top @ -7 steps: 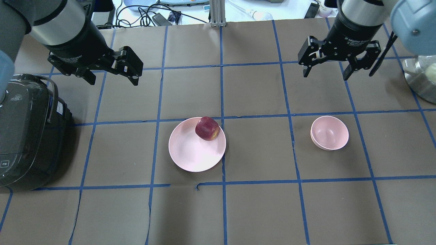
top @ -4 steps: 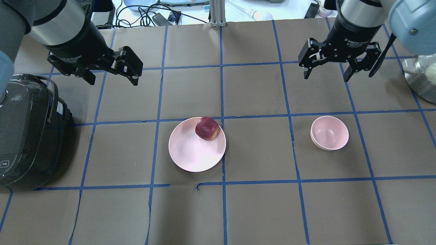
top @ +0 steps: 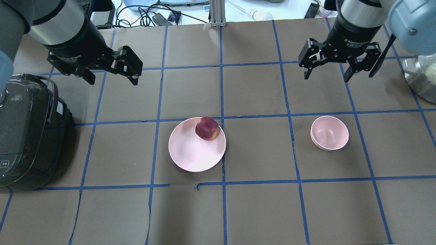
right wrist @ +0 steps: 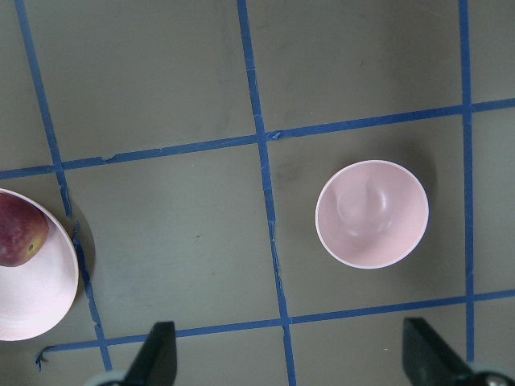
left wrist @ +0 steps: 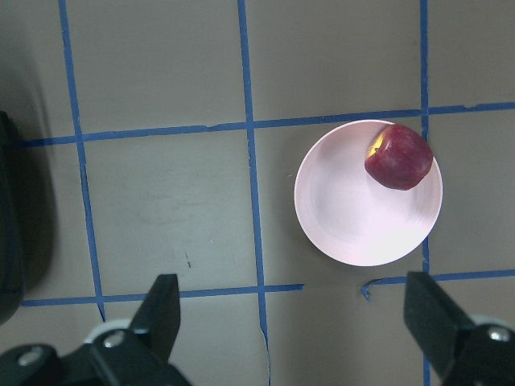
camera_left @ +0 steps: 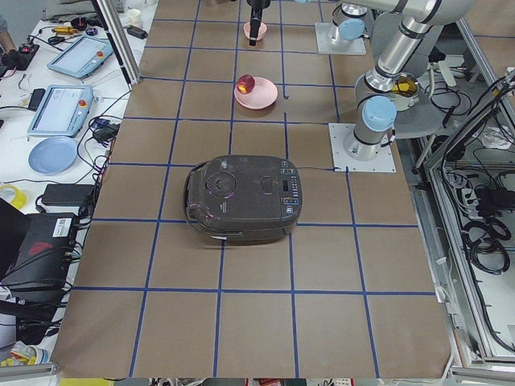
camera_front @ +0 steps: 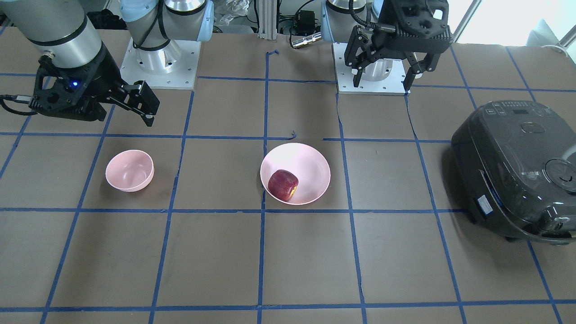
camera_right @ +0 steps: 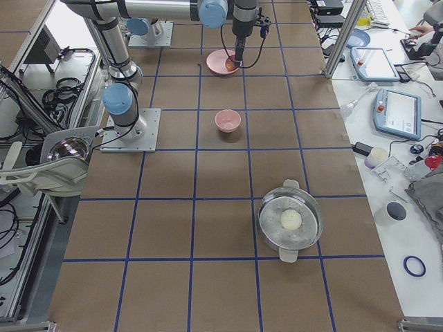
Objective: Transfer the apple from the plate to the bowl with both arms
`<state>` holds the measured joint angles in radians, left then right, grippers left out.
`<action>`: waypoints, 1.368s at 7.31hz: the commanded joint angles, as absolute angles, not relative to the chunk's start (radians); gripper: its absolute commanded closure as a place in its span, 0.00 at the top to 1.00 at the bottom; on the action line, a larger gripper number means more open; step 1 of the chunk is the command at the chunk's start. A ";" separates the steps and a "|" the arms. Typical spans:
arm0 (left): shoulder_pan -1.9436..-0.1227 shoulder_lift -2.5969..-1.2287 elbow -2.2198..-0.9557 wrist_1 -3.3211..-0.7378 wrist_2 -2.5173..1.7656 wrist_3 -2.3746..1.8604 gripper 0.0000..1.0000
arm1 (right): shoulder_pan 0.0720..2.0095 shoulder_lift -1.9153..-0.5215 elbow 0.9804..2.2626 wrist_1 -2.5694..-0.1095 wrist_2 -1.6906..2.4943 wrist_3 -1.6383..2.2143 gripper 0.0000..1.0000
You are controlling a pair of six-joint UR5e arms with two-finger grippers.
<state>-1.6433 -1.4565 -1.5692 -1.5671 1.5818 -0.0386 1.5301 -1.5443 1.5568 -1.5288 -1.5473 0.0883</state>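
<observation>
Item: apple (top: 207,128), dark red, with a yellow patch low on its right flank. We find it on the plate (top: 190,153), against the far right part of the rim as taken from the robot's side. It is roundish, so we note no long axis to line the jaws to, and we cannot tell how the stem points.

Plate: wide, shallow, pale pink, mid-table, holding nothing but the apple.

Bowl (top: 329,132): small, deep, pale pink and empty, well apart to the right of the plate.

Left gripper (top: 114,81): jaws spread wide and holding nothing. It hangs high, clear of the table, and the apple lies to its right. Its wrist view shows plate and apple whole, ahead of the fingers.

Right gripper (top: 326,77): jaws likewise wide and holding nothing, raised on the bowl's side. Its wrist view shows the bowl right of centre and cuts the apple at the left edge.

Judgement: we reckon the left gripper somewhat nearer the apple, so the pick falls to it, with the right placed to receive toward the bowl. No transfer is begun.

Also present: rice cooker (top: 24,136) at the far left, steel pot (top: 420,80) at the right edge, and a brown table covering (top: 259,211) gridded in blue tape.
</observation>
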 commanded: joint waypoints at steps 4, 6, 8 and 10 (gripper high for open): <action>-1.643 -1.460 -1.569 -1.578 1.580 -0.095 1.00 | 1.531 -1.545 1.575 -1.514 -1.574 0.088 1.00; -1.643 -1.460 -1.569 -1.578 1.580 -0.095 1.00 | 1.529 -1.545 1.578 -1.511 -1.603 0.098 1.00; -1.643 -1.460 -1.569 -1.578 1.580 -0.095 1.00 | 1.532 -1.545 1.580 -1.514 -1.693 0.087 1.00; -1.643 -1.460 -1.568 -1.578 1.582 -0.094 1.00 | 1.532 -1.542 1.595 -1.513 -1.697 0.101 1.00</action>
<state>-1.6429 -1.4604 -1.5688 -1.5785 1.5804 -0.0948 1.5320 -1.5433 1.5868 -1.5134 -1.6872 0.0957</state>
